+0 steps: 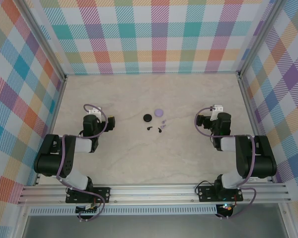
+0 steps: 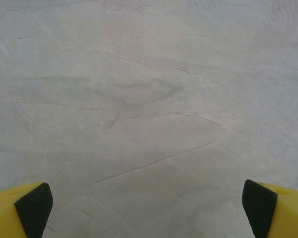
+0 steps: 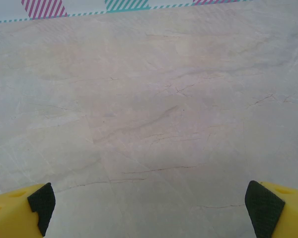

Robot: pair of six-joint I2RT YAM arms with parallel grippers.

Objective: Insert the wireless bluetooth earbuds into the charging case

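Top view, centre of the marble-look surface: the wireless bluetooth earbuds lie loose in a small cluster, about midway between the two arms and a little beyond their wrists.

Count:
- black earbud pieces: 2. Left black piece and right black piece lie near each other but apart.
- lavender pieces: pale specks just behind the right black piece. Two, lying apart from each other.
- round cases: 2. The black round case is just behind the left black piece. The lavender round case sits beyond it and to the right. The two cases are close together, and I cannot tell whether they touch.

Orientation: the left black piece reads as a short dash with its long axis roughly left-right across the surface. The right black piece is a stubbier blob, and its axis is not clear. The pointing direction of the lavender specks is not readable. Every piece lies on the surface, outside both cases.

Arms: 2, folded low, with the wrists aimed away from the bases toward the far plaid wall.

Left jaws: spread wide with nothing between them. In the left wrist view the yellow fingers with black pads sit at the bottom corners over bare surface.

Right jaws: also wide apart and empty. In the right wrist view the black pads are at the bottom corners over bare surface, with a strip of plaid wall along the top edge.

Both sets of jaws are well apart from the cluster, one to each side.
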